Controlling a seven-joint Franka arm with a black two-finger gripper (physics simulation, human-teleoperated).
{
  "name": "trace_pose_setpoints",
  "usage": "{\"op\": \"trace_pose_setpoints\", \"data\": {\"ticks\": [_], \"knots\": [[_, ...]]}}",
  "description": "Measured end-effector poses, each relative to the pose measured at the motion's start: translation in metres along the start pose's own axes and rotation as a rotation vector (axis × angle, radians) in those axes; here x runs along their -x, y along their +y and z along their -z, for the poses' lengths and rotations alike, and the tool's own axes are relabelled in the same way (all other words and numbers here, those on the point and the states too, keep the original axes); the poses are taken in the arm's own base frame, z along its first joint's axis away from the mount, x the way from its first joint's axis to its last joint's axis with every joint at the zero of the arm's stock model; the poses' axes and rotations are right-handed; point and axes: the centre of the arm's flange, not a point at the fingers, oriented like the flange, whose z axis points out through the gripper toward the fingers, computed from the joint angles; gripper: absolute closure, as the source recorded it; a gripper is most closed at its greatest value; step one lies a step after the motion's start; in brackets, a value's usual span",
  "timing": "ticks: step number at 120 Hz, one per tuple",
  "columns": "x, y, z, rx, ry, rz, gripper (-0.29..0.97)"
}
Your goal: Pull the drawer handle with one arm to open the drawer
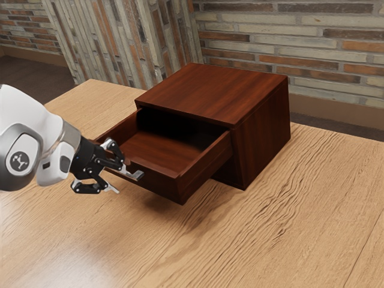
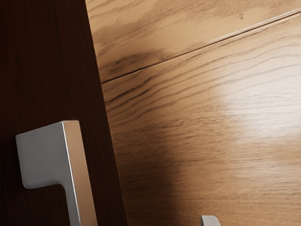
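Jaws are sitting at the front of the open drawer (image 1: 174, 157), with the silver handle (image 2: 44, 157) stretching sideways right by them; I cannot tell if they are squeezing it.

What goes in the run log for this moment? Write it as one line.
drawer: open, drawn well out of cabinet | gripper: at handle on drawer front | task: drawer open

The exterior view's left edge cuts off the arm (image 1: 27, 156); the gripper (image 1: 108, 174) covers most of the drawer handle (image 1: 135, 174) — which runs out of the wrist view, where a small grey tip (image 2: 209, 220) is too cropped to identify.
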Motion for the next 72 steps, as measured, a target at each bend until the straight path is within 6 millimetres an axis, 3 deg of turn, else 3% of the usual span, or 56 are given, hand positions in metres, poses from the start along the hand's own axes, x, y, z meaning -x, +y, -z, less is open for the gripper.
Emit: {"op": "trace_pose_setpoints", "data": {"ticks": [17,31,54,57,60,68,72], "knots": [[-0.004,-0.004,0.002,-0.003,0.001,-0.014,0.49],[-0.004,-0.008,0.01,-0.018,-0.003,-0.018,0.56],[-0.003,-0.018,0.054,-0.08,-0.015,-0.025,0.56],[0.0,-0.022,0.064,-0.082,-0.021,-0.021,0.55],[0.003,-0.038,0.087,-0.08,-0.056,-0.031,0.55],[-0.002,-0.093,0.166,-0.058,-0.144,-0.028,0.48],[-0.009,-0.107,0.197,-0.033,-0.176,0.001,0.41]]}}
